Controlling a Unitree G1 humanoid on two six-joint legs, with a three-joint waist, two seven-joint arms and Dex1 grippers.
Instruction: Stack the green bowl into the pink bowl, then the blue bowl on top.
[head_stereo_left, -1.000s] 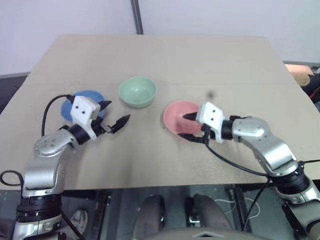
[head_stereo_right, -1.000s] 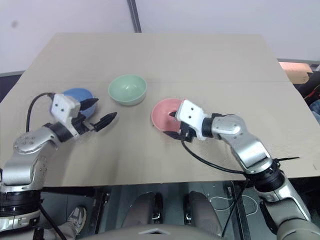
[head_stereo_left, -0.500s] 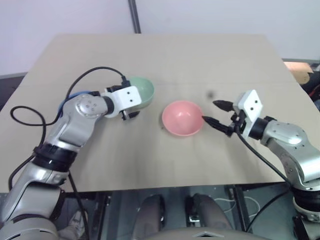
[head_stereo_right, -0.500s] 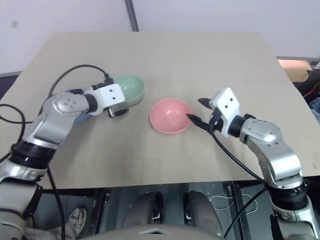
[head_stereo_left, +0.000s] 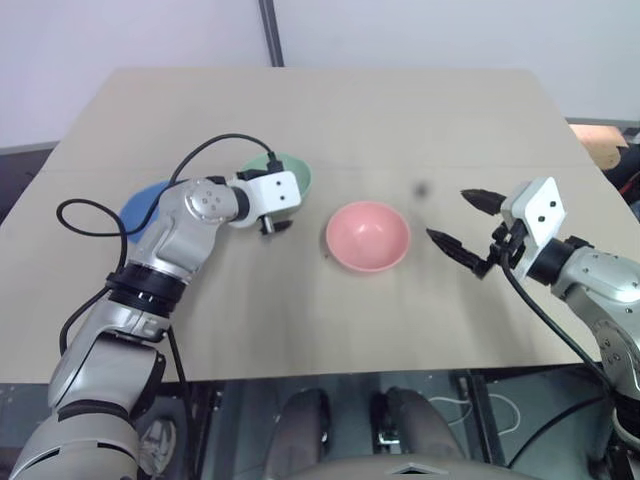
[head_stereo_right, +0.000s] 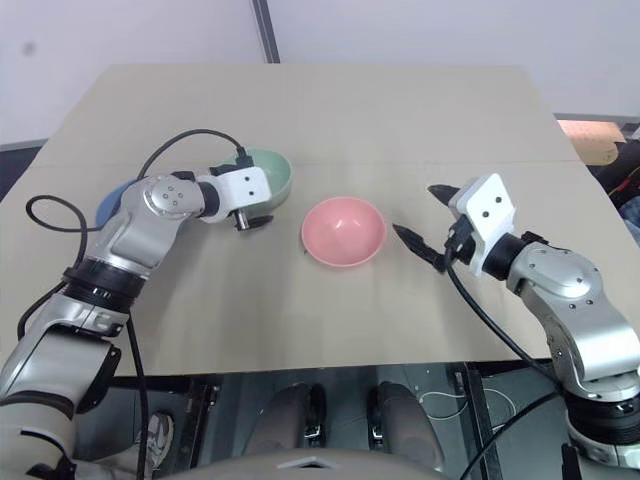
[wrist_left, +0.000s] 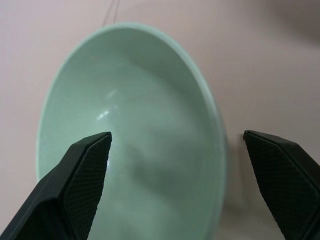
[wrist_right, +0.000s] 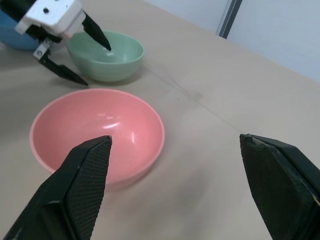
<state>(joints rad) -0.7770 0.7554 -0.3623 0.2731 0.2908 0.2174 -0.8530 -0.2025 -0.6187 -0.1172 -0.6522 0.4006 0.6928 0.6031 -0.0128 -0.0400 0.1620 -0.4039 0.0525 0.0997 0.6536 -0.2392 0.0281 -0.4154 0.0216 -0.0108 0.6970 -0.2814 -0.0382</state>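
Green bowl (wrist_left: 135, 150), pink bowl (head_stereo_left: 367, 235), blue bowl (head_stereo_left: 140, 205) all empty, unstacked. Left tool (wrist_right: 75, 52) apart, straddling green rim; right tool (head_stereo_left: 464, 222) apart.

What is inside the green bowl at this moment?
One finger of the left claw reaches over the rim into the green bowl; the other stays outside its wall. The inner surface that shows is bare. The part under that finger is covered.

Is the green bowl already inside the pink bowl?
No, the green bowl sits on the table apart from the empty pink bowl.
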